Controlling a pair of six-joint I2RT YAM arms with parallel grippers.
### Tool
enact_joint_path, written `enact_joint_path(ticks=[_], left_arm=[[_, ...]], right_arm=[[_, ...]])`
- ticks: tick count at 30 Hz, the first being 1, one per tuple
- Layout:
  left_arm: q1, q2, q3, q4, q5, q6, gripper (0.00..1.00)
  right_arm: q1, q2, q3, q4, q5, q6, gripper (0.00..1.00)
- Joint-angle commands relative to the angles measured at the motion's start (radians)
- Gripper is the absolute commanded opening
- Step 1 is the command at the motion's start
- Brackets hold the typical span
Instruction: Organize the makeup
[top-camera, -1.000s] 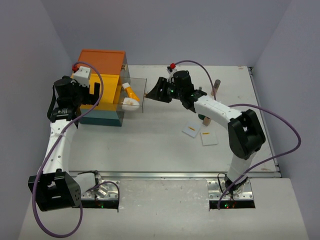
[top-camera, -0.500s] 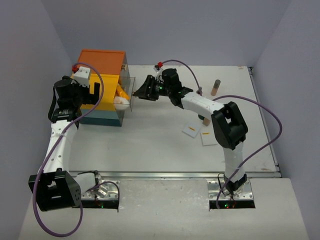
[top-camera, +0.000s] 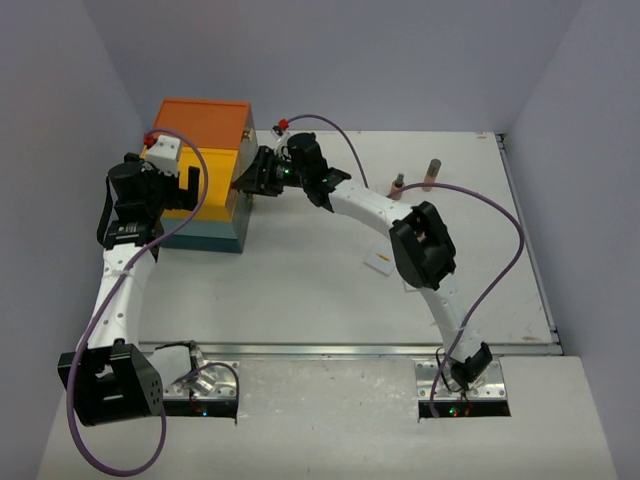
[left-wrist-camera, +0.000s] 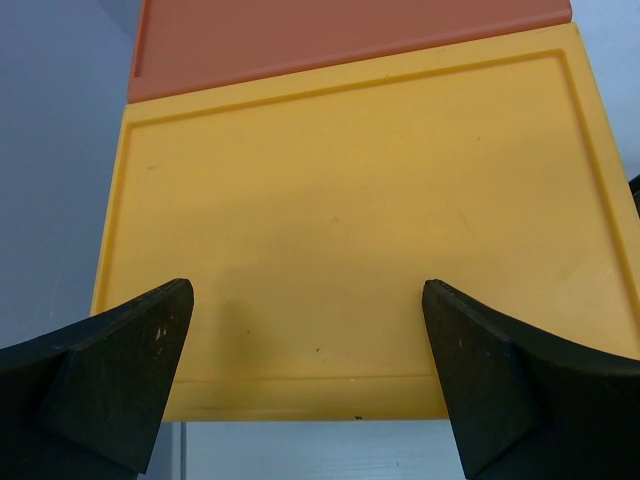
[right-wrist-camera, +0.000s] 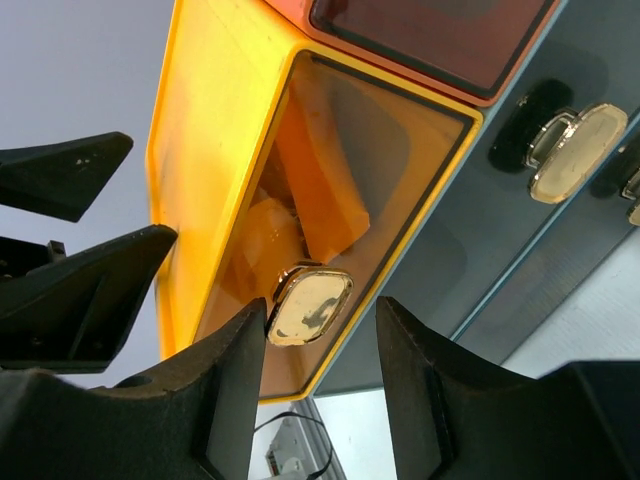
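- The right gripper (right-wrist-camera: 322, 318) is reaching across the table (top-camera: 300, 290) to the front of the drawer box (top-camera: 205, 125), at the yellow middle drawer (right-wrist-camera: 400, 120).
- Its jaws are standing partly apart around the drawer's gold knob (right-wrist-camera: 310, 306). One finger is touching the knob's edge and a gap is showing on the other side, so it is straddling the knob rather than pinching it.
- The yellow drawer is sitting pushed in, level with the box front in the overhead view.
- An orange tube (right-wrist-camera: 320, 190) is lying inside that drawer, showing through its see-through front, with a round puff (right-wrist-camera: 262, 238) just beside it.
- The left gripper (left-wrist-camera: 306, 290) is hanging at the left side of the box with its jaws spread wide and holding nothing. The yellow side wall is filling the space between the fingers, and I cannot tell whether they are touching it.
- Two tan bottles (top-camera: 398, 183) (top-camera: 432, 172) are standing upright near each other at the far right of the table, well apart from the box.
- A flat white packet (top-camera: 379, 263) is lying on the table, partly hidden under the right arm.
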Motion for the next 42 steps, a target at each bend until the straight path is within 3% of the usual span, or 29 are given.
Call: enact_joint_path(ticks=[1,8,18,26,34,42], left_arm=[[0.008,-0.008,-0.027,-0.033,0.012,0.023,1.00],[0.008,-0.006,-0.023,-0.039,0.012,0.019,1.00],[0.008,-0.009,-0.005,-0.065,0.038,0.008,1.00],[0.008,-0.073,0.036,-0.148,0.061,0.010,1.00],[0.008,-0.073,0.054,-0.166,0.061,0.031,1.00],[0.008,-0.104,0.036,-0.145,0.062,0.038,1.00]], right_arm=[[0.012,0.042,0.085,-0.010,0.049,-0.001,0.47],[0.005,-0.059,-0.040,0.002,0.083,-0.058,0.48],[-0.086,-0.273,-0.358,0.070,0.122,-0.067,0.52],[-0.105,-0.330,-0.404,0.075,0.085,-0.061,0.54],[-0.133,-0.221,-0.250,0.100,0.061,0.019,0.55],[-0.144,-0.011,0.066,0.117,0.138,0.135,0.55]])
